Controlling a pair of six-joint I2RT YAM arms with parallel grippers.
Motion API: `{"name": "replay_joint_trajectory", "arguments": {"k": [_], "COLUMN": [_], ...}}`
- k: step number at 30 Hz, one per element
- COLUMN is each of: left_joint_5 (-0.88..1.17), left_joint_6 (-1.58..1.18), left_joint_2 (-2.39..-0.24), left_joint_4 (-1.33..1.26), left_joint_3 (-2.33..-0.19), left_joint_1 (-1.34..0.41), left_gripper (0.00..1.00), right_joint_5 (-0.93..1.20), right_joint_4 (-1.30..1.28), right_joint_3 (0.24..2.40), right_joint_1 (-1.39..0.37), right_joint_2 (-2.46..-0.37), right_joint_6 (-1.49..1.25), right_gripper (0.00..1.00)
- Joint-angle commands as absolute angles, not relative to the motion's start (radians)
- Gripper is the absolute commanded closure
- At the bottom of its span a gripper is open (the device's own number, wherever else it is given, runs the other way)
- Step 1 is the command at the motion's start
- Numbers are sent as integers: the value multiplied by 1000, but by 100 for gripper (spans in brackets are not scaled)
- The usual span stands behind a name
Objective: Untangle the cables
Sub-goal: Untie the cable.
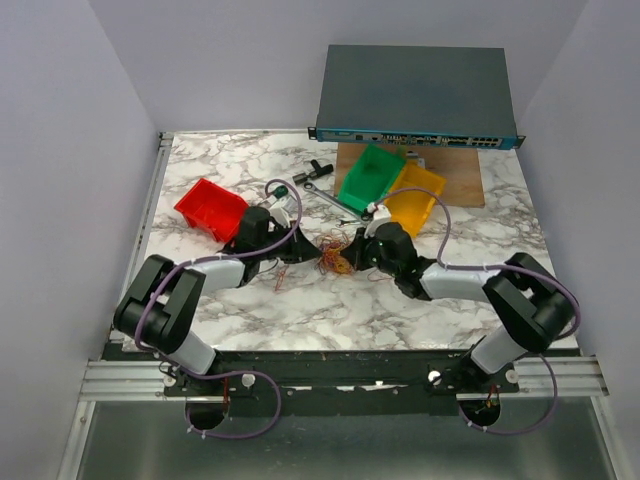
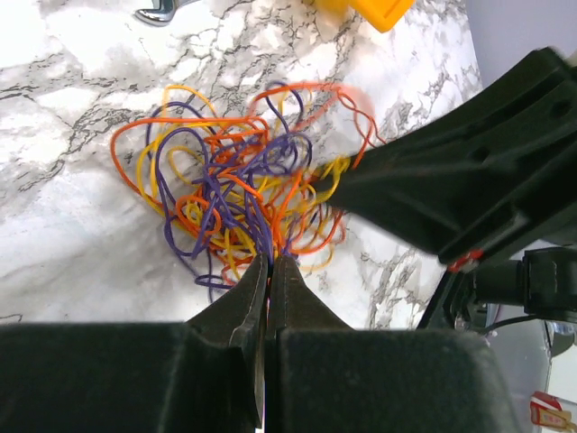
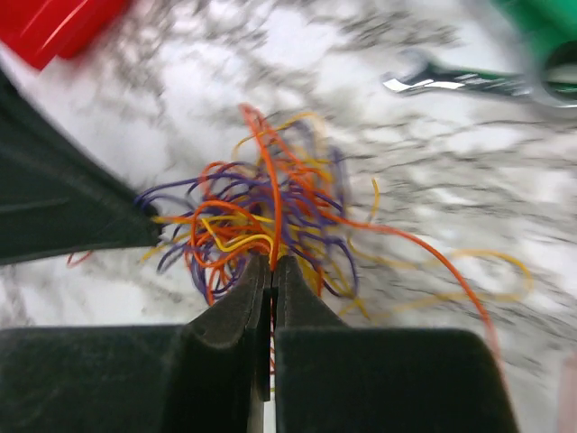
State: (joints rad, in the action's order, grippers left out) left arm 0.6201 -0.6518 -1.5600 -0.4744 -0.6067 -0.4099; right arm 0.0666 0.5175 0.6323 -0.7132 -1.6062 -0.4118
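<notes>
Two closed grips flank the cables [image 2: 234,189]: the left gripper [image 2: 270,260] and right gripper [image 3: 272,262] each pinch strands at opposite edges, so pulling gently apart likely comes next.

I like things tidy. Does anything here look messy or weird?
Yes: the cables lie in one knotted heap, orange, yellow and purple loops crossing, between the left claw and right claw, each shut on an edge of it.
</notes>
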Motion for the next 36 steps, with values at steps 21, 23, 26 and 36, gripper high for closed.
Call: {"name": "replay_joint_trajectory", "arguments": {"k": [21,23,26,36], "left_joint_5": [389,401,384,249], "left_joint_6": [-658,-647,-618,-512], "left_joint_2": [-1295,-1313,-1310,-1262], "left_joint_4": [-513,-503,-471,-348], "left_joint_3": [-427,-443,-465,-520], "left_joint_1": [-298,-316,-348,-453], "left_gripper": [100,100,98,75], "right_joint_5": [-852,-603,-336,-121], "right_joint_4": [333,464,614,604], "right_joint_3": [478,451,403,456], "right_joint_1": [-702,-703,-703,-703], "right_joint_2": [-1258,-1268,-1281,-1375], "right_joint_6": [-604,-479,-405,-383], "right_gripper": [99,90,41,32]}}
